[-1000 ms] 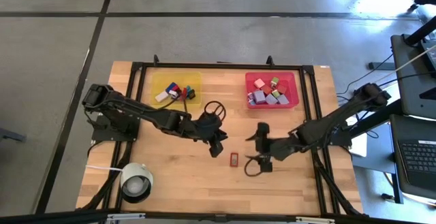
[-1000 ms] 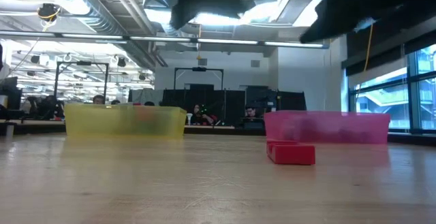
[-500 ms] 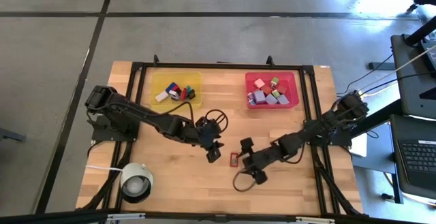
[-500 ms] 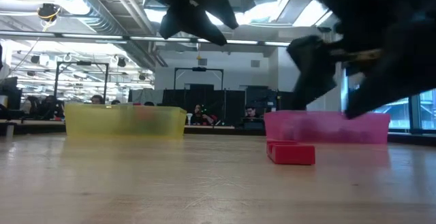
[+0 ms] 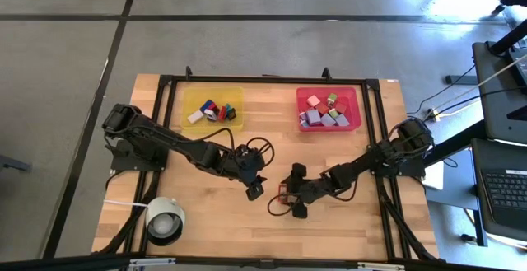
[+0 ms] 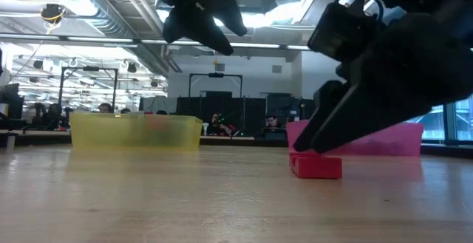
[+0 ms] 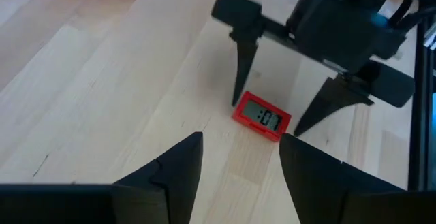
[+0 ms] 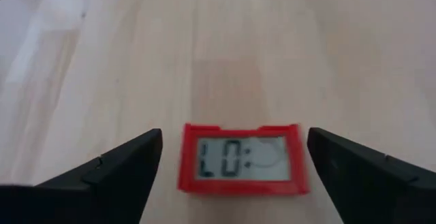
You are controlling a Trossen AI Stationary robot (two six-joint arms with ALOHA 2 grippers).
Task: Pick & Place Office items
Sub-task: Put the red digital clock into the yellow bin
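At the middle of the table (image 5: 206,221), toward its near edge in the high view, a small red block with a grey display (image 5: 282,193) lies flat on bare wood, well apart from the yellow tray (image 5: 237,94) and the red tray (image 5: 356,98) at the far side, each of which holds other small coloured items. The right gripper (image 5: 286,200) sits right over the block, one finger on each side; the left gripper (image 5: 255,190) hangs just beside it on the other flank. The right one is plainly the nearer, and I judge the pick to be its job

In the low view the red block (image 6: 316,165) rests on the table in front of the red tray (image 6: 403,136), with a dark finger of the right gripper slanting down to its top edge; whether it touches I cannot tell. The left gripper (image 6: 196,14) hangs higher, clear of the table

In the left wrist view the block (image 7: 261,116) lies ahead of the left gripper (image 7: 240,157), whose fingers are parted, and between the two spread fingers of the right gripper (image 7: 276,118)

In the right wrist view the block (image 8: 240,159) lies straight ahead, centred in the right gripper (image 8: 235,168), whose fingers stand wide. Its long axis runs across the gap from finger to finger, so closing would squeeze it end to end, with slack on both sides
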